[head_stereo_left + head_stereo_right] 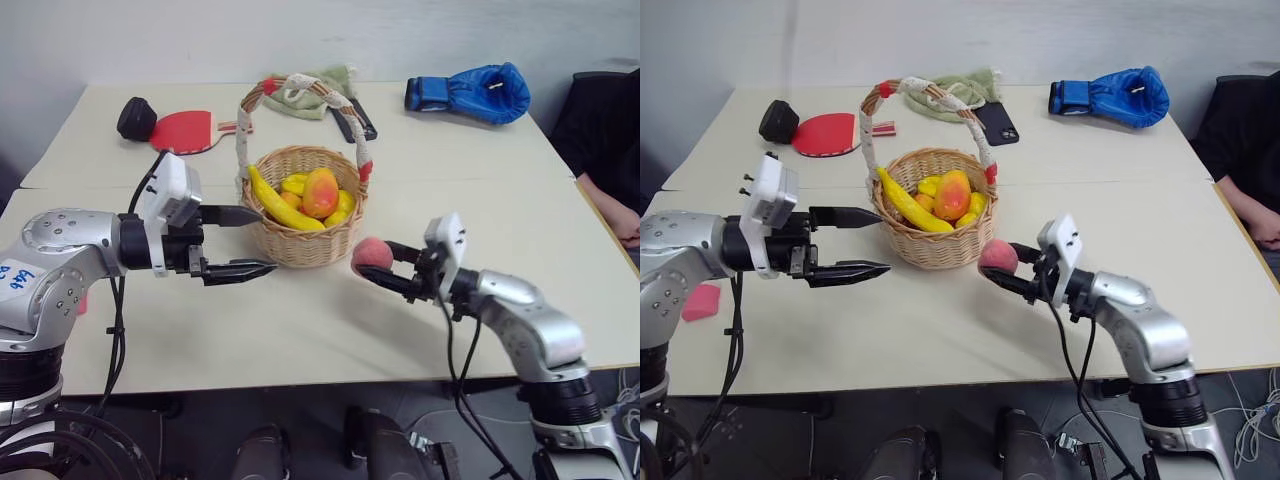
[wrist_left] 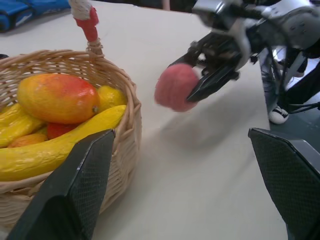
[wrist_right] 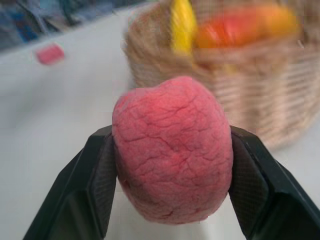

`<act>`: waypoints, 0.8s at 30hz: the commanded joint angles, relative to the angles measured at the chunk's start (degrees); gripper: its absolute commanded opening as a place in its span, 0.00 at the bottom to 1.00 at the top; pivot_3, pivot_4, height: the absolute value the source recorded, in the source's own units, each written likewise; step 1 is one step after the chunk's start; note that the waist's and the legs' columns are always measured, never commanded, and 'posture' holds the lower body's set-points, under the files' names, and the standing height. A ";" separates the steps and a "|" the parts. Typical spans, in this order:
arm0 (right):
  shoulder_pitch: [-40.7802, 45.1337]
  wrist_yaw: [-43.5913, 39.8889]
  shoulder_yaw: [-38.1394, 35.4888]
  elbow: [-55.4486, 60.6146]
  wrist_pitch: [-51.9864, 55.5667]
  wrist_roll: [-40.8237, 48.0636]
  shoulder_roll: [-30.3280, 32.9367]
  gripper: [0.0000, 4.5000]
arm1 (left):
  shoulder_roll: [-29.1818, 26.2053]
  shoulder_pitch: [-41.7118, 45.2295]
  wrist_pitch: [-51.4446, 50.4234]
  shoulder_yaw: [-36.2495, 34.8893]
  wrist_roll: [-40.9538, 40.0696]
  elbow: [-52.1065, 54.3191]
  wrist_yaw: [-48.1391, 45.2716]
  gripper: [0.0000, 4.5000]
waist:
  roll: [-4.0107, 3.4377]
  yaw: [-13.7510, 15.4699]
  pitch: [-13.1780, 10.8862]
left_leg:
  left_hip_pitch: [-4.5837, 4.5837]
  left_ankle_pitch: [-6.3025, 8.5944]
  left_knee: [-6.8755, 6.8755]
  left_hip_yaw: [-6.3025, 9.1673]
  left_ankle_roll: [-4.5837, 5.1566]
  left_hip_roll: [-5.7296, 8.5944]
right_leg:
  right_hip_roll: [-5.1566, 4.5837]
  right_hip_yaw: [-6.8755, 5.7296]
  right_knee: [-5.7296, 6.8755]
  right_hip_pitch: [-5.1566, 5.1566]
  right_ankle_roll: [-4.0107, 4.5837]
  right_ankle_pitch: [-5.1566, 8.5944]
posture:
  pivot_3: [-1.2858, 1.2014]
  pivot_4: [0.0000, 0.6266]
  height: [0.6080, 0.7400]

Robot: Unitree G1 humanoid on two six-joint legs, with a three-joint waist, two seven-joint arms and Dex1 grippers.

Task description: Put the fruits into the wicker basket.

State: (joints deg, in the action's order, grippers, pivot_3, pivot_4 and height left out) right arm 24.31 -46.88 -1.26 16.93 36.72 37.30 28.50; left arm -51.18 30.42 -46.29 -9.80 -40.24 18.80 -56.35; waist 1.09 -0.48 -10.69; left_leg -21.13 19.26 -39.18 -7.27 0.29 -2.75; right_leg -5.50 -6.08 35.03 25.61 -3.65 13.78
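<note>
The mango point(image 1: 320, 192) already lies in the wicker basket point(image 1: 300, 245), at the centre of the head views, resting on a long yellow banana point(image 1: 283, 204) and some smaller yellow pieces. That half of the job looks done.

The peach point(image 1: 371, 256) is the one fruit left outside. It sits in the right claw point(image 1: 384, 268), just right of centre in the head views, pinched between the two black fingers point(image 3: 100, 185) with a pad pressing each side (the right wrist view shows this plainly). It hangs clear above the bench point(image 1: 300, 330), just beside the basket's outer wall and below its rim, so it has yet to be lifted over the edge and let go.

The left claw point(image 1: 245, 242) hovers at the left of the basket, spread wide and holding nothing, close to the wicker but, as far as I can tell, not touching it.

In my judgement the task is nearly finished: one short carry and a release remain.
</note>
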 commanded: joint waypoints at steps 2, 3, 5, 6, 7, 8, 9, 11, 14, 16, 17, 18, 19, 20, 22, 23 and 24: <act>13.08 5.15 1.75 2.49 4.95 5.44 -6.62 0.58 | -0.29 0.52 -0.01 -3.56 -1.32 -0.51 1.59 1.00 | 0.00 -0.77 0.00 | 0.06 -0.03 0.00 0.02 -0.06 -0.01 | 0.00 0.00 0.03 0.00 0.05 0.02 | 0.52 0.24 1.00; 16.62 7.02 3.65 -0.19 4.33 2.65 -8.85 0.58 | -0.45 0.52 0.03 -3.89 -1.31 -0.67 1.73 1.00 | -0.01 -0.98 0.00 | 0.06 -0.06 0.00 0.02 -0.10 -0.01 | -0.01 0.00 0.03 0.04 0.08 0.03 | 0.52 0.24 1.00; 21.11 9.36 7.11 -5.70 1.47 -3.20 -12.06 0.58 | -0.88 0.25 0.15 -4.52 -1.35 -0.73 1.83 1.00 | -0.01 -1.13 0.00 | 0.04 -0.10 0.01 0.11 -0.19 -0.02 | -0.01 -0.02 0.20 0.05 0.17 0.09 | 0.52 0.24 1.00; 23.01 10.33 8.81 -8.99 -0.19 -5.87 -13.80 0.58 | -1.13 -0.03 0.10 -5.21 -1.52 -0.78 1.87 1.00 | 0.00 -1.14 0.00 | 0.00 -0.11 0.01 0.15 -0.22 -0.02 | -0.02 -0.02 0.31 0.09 0.21 0.11 | 0.52 0.24 1.00; 24.30 10.99 10.22 -11.98 -1.92 -8.29 -15.01 0.58 | -1.19 -0.16 -0.14 -5.84 -1.78 -0.76 2.13 1.00 | 0.00 -1.15 0.00 | -0.05 -0.11 0.02 0.18 -0.23 -0.01 | -0.03 -0.01 0.30 0.11 0.24 0.13 | 0.52 0.24 1.00; 25.59 11.54 11.90 -15.25 -4.05 -11.18 -16.08 0.58 | -1.18 -0.30 -0.40 -6.49 -2.04 -0.70 2.48 1.00 | 0.00 -1.12 0.00 | -0.06 -0.11 0.02 0.17 -0.24 -0.01 | -0.04 -0.01 0.30 0.11 0.26 0.14 | 0.52 0.24 1.00; 26.54 11.83 12.98 -17.89 -5.84 -13.38 -16.98 0.58 | -1.15 -0.42 -0.63 -6.94 -2.24 -0.59 2.80 1.00 | 0.00 -1.08 0.00 | -0.10 -0.11 0.02 0.17 -0.24 -0.01 | -0.06 -0.02 0.28 0.13 0.25 0.15 | 0.52 0.24 1.00; 27.94 13.23 13.61 -23.18 -8.38 -16.21 -19.45 0.58 | -1.25 -1.06 -0.78 -7.64 -2.41 -0.03 3.23 1.00 | 0.00 -1.13 0.00 | -0.20 -0.10 0.02 0.18 -0.21 0.02 | -0.13 -0.03 0.22 0.16 0.25 0.15 | 0.52 0.24 1.00; 29.28 15.46 13.22 -27.85 -10.13 -19.02 -21.84 0.80 | -1.08 -1.99 -1.00 -8.35 -2.92 1.03 4.12 1.00 | 0.00 -1.19 0.00 | -0.21 -0.07 0.02 0.13 -0.16 0.03 | -0.16 -0.04 0.13 0.16 0.20 0.12 | 0.52 0.24 1.00; 29.09 15.21 12.45 -26.49 -9.69 -18.82 -22.12 0.96 | -0.90 -2.37 -1.22 -8.55 -3.42 1.60 4.77 1.00 | 0.00 -1.17 0.00 | -0.24 -0.07 0.02 0.16 -0.16 0.01 | -0.16 -0.03 0.10 0.17 0.19 0.12 | 0.52 0.24 1.00; 28.71 14.85 11.93 -25.00 -9.02 -18.24 -22.02 0.99 | -0.87 -2.48 -1.28 -8.57 -3.66 1.76 5.05 1.00 | 0.00 -1.18 0.00 | -0.25 -0.07 0.02 0.18 -0.16 0.00 | -0.16 -0.02 0.10 0.17 0.19 0.12 | 0.52 0.24 1.00; 28.13 14.23 11.17 -22.68 -7.99 -17.07 -21.60 0.99 | -0.81 -2.59 -1.25 -8.51 -3.79 1.91 5.30 1.00 | 0.00 -1.21 0.00 | -0.25 -0.07 0.02 0.18 -0.17 -0.02 | -0.15 -0.01 0.10 0.17 0.19 0.12 | 0.52 0.24 1.00; 27.21 13.67 10.10 -19.19 -6.08 -15.55 -20.46 0.99 | -0.76 -2.70 -1.24 -8.44 -3.92 2.09 5.54 1.00 | -0.01 -1.22 0.00 | -0.25 -0.07 0.02 0.18 -0.17 -0.02 | -0.15 0.00 0.10 0.17 0.19 0.12 | 0.52 0.24 1.00; 26.39 13.25 9.17 -16.31 -4.50 -14.35 -19.45 0.99 | -0.73 -2.76 -1.25 -8.36 -4.02 2.22 5.73 1.00 | 0.00 -1.16 0.00 | -0.25 -0.07 0.02 0.19 -0.18 -0.03 | -0.14 0.01 0.10 0.17 0.19 0.12 | 0.52 0.24 1.00; 24.49 12.85 7.08 -10.61 -1.18 -11.73 -17.30 0.99 | -0.68 -2.72 -1.28 -8.17 -4.24 2.39 6.11 1.00 | 0.00 -1.11 0.00 | -0.26 -0.06 0.02 0.24 -0.19 -0.04 | -0.14 0.03 0.10 0.16 0.19 0.12 | 0.52 0.24 1.00; 23.28 12.88 5.75 -7.55 0.67 -10.16 -16.08 0.99 | -0.71 -2.66 -1.24 -8.02 -4.30 2.41 6.20 1.00 | 0.00 -1.08 0.00 | -0.26 -0.06 0.03 0.24 -0.19 -0.03 | -0.14 0.04 0.10 0.16 0.19 0.12 | 0.52 0.24 1.00; 21.72 12.76 4.19 -4.26 2.65 -8.29 -14.58 0.99 | -0.72 -2.52 -1.22 -7.84 -4.37 2.36 6.26 1.00 | 0.00 -1.05 0.00 | -0.26 -0.06 0.02 0.25 -0.19 -0.02 | -0.15 0.03 0.09 0.14 0.19 0.12 | 0.52 0.24 1.00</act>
State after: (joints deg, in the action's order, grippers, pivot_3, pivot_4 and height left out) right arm 47.02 -33.62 5.77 6.76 36.96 25.65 12.62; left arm -51.67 27.56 -47.93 -16.31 -43.57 19.66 -50.34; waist 1.09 -1.52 -10.69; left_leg -21.38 19.19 -39.16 -7.02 0.10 -2.76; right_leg -5.66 -6.06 35.11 25.73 -3.46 13.90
